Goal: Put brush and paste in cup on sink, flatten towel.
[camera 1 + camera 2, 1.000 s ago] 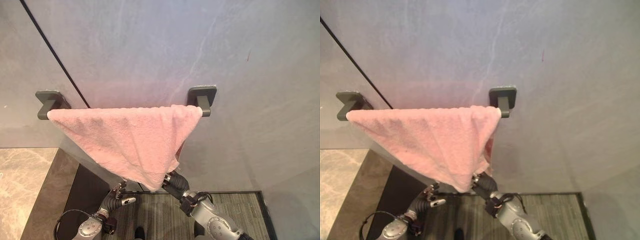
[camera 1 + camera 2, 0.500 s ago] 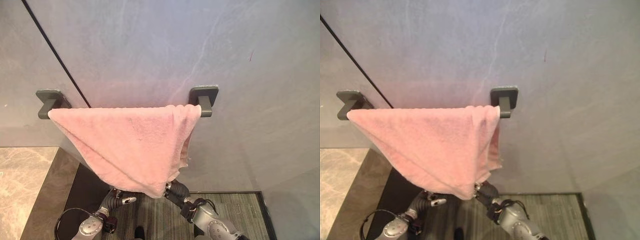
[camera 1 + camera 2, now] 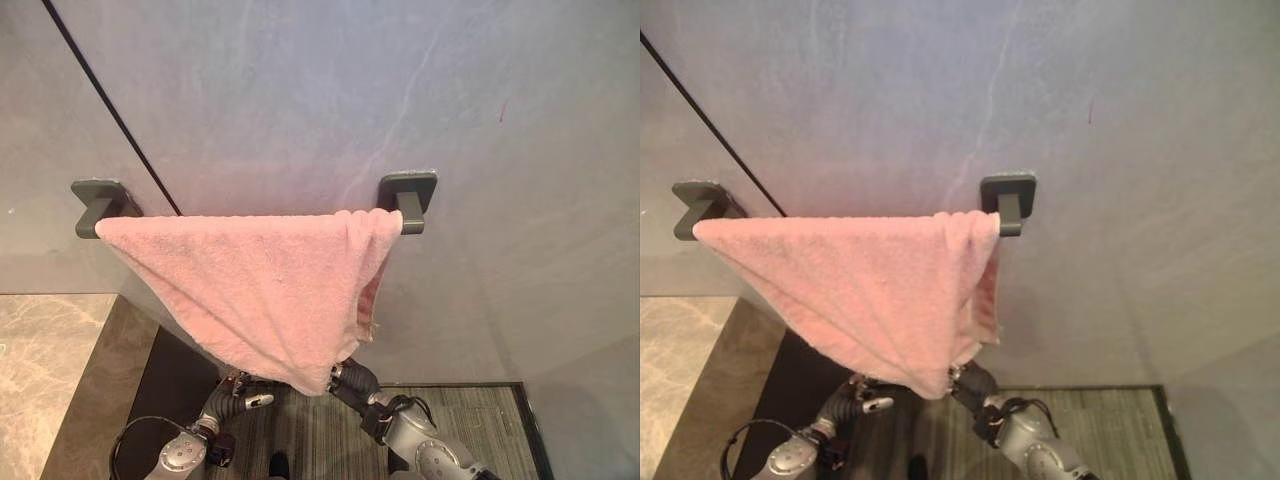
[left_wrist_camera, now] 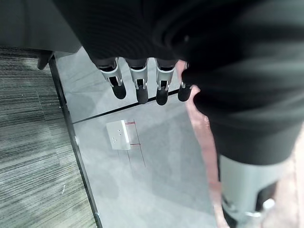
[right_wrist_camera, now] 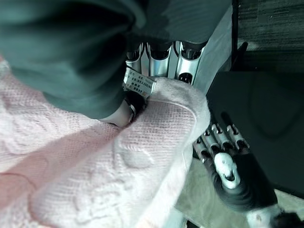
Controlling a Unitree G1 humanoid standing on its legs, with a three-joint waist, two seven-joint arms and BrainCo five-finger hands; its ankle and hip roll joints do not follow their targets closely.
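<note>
Against the grey wall [image 3: 300,90], the pink towel [image 3: 260,290] hangs skewed on its rail [image 3: 405,205] because the right hand [image 5: 156,61] pinches its low corner, while the left hand [image 4: 137,80], fingers relaxed, holds nothing.

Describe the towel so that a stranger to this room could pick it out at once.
On the grey wall, a bar runs between two dark grey brackets. The pink towel hangs over that bar, gathered down to a point where the right hand pinches its corner. It is the only pink, soft thing there.
</note>
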